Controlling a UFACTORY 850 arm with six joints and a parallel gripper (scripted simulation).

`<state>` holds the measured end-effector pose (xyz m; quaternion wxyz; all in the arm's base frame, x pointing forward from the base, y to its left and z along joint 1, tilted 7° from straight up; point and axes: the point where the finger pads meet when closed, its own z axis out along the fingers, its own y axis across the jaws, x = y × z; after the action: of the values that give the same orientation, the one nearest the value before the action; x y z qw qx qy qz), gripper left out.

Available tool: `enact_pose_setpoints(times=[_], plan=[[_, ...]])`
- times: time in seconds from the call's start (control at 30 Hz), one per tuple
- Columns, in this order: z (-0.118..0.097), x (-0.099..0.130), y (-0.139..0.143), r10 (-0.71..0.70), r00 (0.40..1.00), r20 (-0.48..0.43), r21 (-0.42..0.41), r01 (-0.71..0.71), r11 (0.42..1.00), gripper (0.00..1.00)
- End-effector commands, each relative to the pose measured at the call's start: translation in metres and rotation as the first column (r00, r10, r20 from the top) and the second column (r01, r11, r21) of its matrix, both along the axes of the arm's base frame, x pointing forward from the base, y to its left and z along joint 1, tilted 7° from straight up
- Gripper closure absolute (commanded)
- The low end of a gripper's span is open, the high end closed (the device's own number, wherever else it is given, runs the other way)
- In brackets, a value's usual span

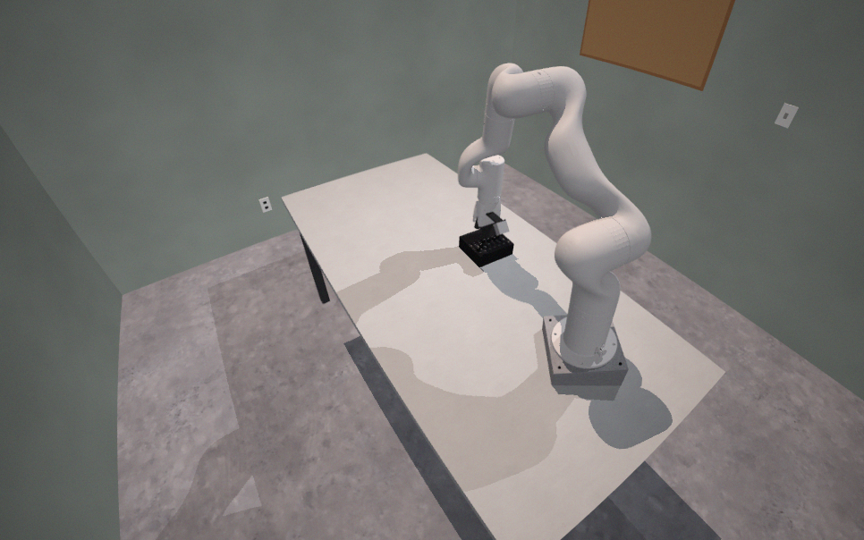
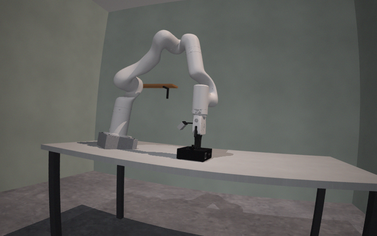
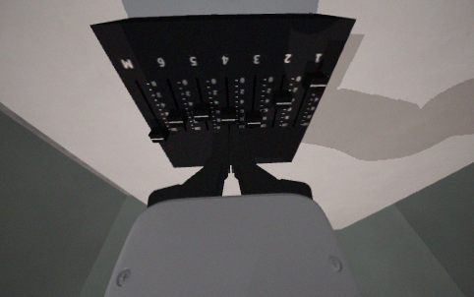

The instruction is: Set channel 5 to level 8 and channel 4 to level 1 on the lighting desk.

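Note:
The black lighting desk stands flat on the white table. In the wrist view its labels read M, 6, 5, 4, 3, 2, 1 from left to right. My gripper is shut and empty. It points straight down, with its tips at the near side of the channel 4 cap. The channel 5 cap sits at about the same height in its slot. The caps of channel 2 and channel 1 stand nearer the labels.
The arm's base block stands on the same table, away from the desk. A wooden shelf hangs on the wall behind. The table's far edge lies just beyond the desk.

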<state>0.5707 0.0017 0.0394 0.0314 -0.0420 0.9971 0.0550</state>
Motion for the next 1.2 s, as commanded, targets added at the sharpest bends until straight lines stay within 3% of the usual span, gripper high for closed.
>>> enact_pose_setpoints(times=[0.0,1.17], plan=[[0.001,-0.001,0.000,0.000,1.000,0.002,0.000,0.000,1.000,1.00],[0.000,-0.018,-0.002,0.000,1.000,0.002,0.000,0.000,1.000,1.00]])
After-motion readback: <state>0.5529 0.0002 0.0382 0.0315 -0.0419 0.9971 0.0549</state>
